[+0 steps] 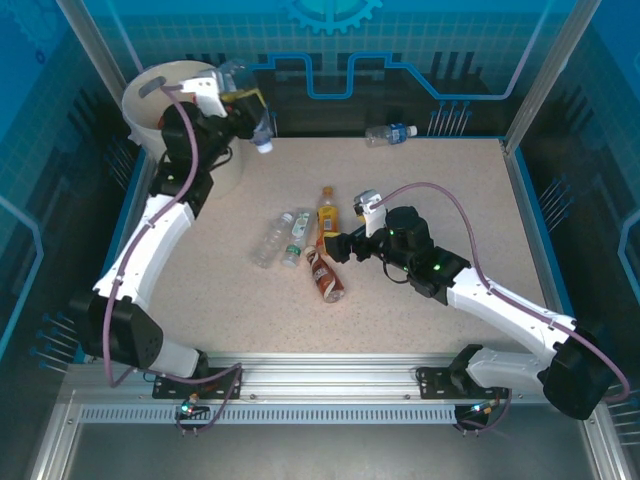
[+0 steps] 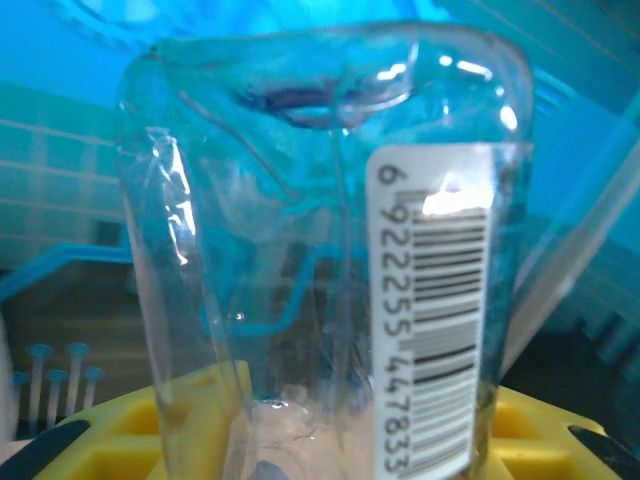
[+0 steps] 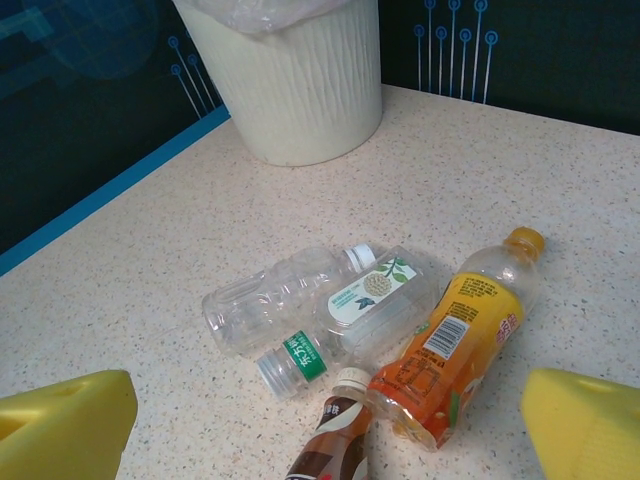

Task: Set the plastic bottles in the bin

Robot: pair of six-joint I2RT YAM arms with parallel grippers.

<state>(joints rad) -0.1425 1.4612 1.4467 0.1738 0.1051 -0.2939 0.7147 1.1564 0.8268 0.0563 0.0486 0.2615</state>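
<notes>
TOP CAMERA: The cream-white bin (image 1: pixel 150 88) stands in the 10 o'clock corner of the speckled table (image 1: pixel 450 220). My left gripper (image 1: pixel 252 112) hangs just beside the bin's rim at its 3 o'clock side. It is clamped on a held clear bottle (image 1: pixel 262 135), cap end toward 6 o'clock. Four bottles lie clustered at table centre: a plain clear bottle (image 1: pixel 268 242), a green-labelled clear bottle (image 1: pixel 296 238), an orange bottle (image 1: pixel 326 212) and a brown bottle (image 1: pixel 328 282). My right gripper (image 1: pixel 335 247) sits at the cluster's 3 o'clock side, close to the brown bottle's neck. A blue-labelled bottle (image 1: pixel 390 133) lies alone at the 12 o'clock edge, well apart.

LEFT WRIST: The held bottle stands gripped between yellow fingers (image 2: pixel 130 435), its white barcode label (image 2: pixel 430 310) at 3 o'clock.

RIGHT WRIST: The yellow fingertips (image 3: pixel 60 430) are spread wide apart and hold nothing. The cluster lies between and beyond them, and the bin stands at 12 o'clock.
</notes>
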